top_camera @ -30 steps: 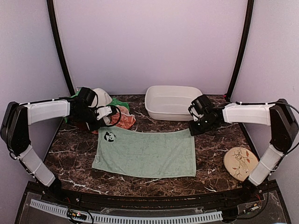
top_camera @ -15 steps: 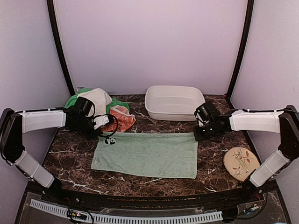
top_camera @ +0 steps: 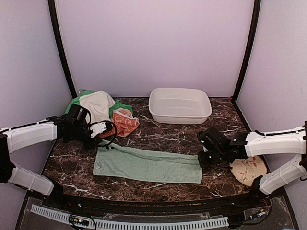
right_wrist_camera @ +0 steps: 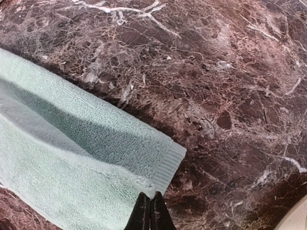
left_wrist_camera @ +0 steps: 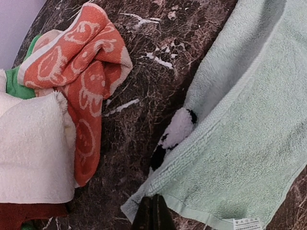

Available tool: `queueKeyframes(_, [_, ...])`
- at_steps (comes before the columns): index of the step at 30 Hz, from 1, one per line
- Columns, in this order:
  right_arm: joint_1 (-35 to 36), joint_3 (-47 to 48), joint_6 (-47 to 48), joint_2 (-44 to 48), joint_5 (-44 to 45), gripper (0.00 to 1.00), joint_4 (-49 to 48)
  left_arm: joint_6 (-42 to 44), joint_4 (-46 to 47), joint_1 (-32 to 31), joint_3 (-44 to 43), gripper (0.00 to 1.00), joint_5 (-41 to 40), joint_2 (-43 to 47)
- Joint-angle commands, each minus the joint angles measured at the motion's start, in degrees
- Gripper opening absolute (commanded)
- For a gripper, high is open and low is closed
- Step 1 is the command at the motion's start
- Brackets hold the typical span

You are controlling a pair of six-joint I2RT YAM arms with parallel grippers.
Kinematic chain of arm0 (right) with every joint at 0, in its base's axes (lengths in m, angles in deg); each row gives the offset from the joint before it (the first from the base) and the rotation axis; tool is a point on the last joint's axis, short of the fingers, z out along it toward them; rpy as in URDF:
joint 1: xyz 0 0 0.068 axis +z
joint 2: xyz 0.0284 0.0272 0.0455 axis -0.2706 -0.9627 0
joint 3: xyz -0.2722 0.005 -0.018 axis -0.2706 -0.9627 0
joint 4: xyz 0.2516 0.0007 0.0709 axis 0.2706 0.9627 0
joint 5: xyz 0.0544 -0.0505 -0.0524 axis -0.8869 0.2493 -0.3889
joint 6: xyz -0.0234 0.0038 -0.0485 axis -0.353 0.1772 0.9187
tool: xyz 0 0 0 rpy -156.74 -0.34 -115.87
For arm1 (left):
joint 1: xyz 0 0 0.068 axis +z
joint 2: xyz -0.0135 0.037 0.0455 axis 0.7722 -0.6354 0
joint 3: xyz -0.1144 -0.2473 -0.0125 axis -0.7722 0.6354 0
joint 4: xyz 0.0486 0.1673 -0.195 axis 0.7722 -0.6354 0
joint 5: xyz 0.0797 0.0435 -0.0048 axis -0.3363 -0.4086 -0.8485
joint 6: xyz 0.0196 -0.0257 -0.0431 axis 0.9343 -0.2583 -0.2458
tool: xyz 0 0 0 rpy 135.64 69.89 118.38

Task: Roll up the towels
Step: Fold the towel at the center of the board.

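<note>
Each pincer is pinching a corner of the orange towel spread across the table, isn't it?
No: the left pincer and right pincer pinch the pale green towel. The orange towel lies bunched at the back left, as the top view shows.

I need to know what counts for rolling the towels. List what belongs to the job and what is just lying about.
Job:
sage-green towel
cream-white towel
orange patterned towel
bright green towel

Lying about:
white basin
floral plate
</note>
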Motion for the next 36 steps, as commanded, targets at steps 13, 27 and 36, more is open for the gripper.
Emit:
queueKeyframes(13, [5.7, -1.3, -11.5, 7.0, 5.8, 0.00, 10.6, -1.2, -7.1, -3.9, 6.9, 0.00, -0.4, 8.0])
queueKeyframes(27, [13.9, -2.9, -20.1, 6.7, 6.8, 0.00, 13.3, -3.2, -12.2, -7.5, 7.9, 0.00, 0.4, 8.6])
queueKeyframes(36, [16.5, -4.0, -22.5, 5.3, 8.1, 0.00, 14.2, -4.2, -12.5, -7.7, 11.8, 0.00, 1.0, 10.6])
